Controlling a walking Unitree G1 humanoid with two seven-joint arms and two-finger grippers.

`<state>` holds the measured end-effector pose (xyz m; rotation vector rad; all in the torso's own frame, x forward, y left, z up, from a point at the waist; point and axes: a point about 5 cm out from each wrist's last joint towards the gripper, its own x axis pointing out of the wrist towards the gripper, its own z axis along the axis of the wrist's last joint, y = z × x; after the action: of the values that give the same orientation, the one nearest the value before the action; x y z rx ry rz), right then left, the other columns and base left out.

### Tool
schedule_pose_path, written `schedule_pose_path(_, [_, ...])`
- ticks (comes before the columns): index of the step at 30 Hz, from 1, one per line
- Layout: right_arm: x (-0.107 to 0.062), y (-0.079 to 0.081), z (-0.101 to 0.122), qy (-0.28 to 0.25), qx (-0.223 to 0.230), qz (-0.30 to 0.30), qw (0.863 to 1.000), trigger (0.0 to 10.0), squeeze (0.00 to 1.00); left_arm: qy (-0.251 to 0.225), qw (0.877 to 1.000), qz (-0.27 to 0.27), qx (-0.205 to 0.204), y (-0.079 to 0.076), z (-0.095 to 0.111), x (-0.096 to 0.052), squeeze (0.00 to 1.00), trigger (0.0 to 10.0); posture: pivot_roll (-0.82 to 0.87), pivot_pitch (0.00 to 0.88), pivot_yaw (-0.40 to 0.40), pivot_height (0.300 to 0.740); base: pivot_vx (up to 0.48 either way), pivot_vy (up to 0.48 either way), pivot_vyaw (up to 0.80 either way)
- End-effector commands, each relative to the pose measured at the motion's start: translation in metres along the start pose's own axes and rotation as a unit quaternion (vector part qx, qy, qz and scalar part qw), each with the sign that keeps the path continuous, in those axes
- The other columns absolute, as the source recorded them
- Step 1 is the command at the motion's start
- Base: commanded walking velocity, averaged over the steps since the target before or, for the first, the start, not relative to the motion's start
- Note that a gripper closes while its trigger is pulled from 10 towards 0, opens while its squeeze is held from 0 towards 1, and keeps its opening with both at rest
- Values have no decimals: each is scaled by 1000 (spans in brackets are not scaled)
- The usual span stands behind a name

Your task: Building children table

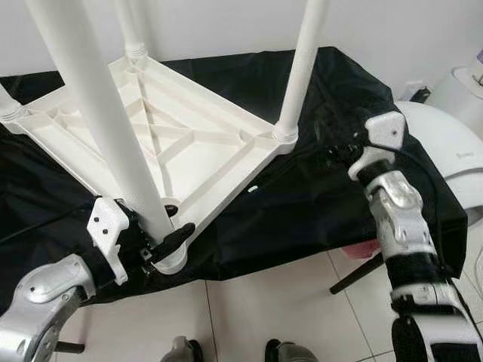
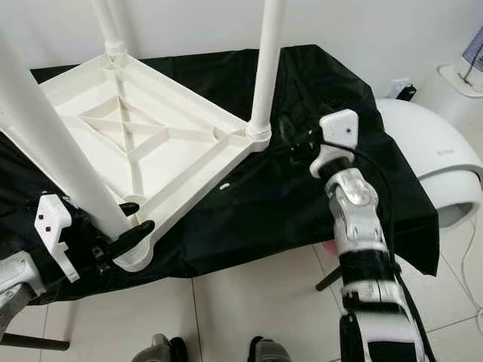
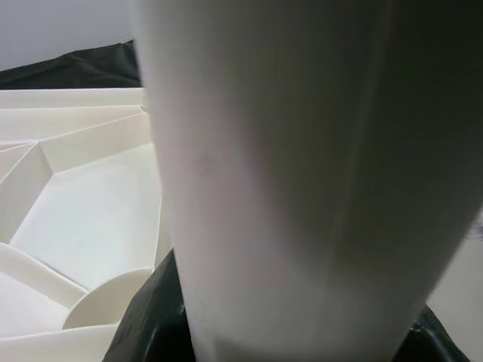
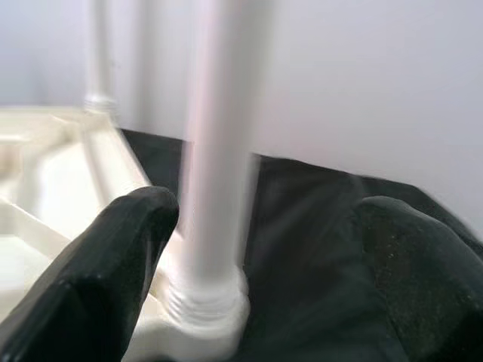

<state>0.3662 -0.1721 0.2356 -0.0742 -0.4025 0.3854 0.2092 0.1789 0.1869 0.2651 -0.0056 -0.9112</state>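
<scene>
Left gripper (image 1: 170, 240) clasps smooth white tube leg (image 1: 98, 113) – seemingly tight – ribbed tabletop (image 1: 181, 143) upturned

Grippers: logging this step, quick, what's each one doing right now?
Left gripper: shut on the near table leg at its base.
Right gripper: open, holding nothing, beside the far-right leg.

table legs (image 1: 90, 113) cut off above, right wrist view blurred

A black cloth (image 1: 317, 188) is covering the work surface, draping over its near edge. White floor tiles (image 1: 287, 302) with dark grout are showing below. A plain pale wall (image 2: 377, 30) is standing behind; a rounded white appliance (image 2: 438, 162) is sitting alongside.
</scene>
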Motion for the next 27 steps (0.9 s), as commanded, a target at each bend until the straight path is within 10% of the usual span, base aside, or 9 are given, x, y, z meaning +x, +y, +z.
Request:
schedule_pose_path(1, [6,5,-6,14,30,31,999,10000,0,20,996,-88,8,-14,1,0,0,10000,35,177,-14,740,0,0,0])
schedule_pose_path(27, [24,-25,-4,18,68,29,997,10000,0,11,995,-91,26,-15,11,5,0,10000,26,165,-36,740,0,0,0])
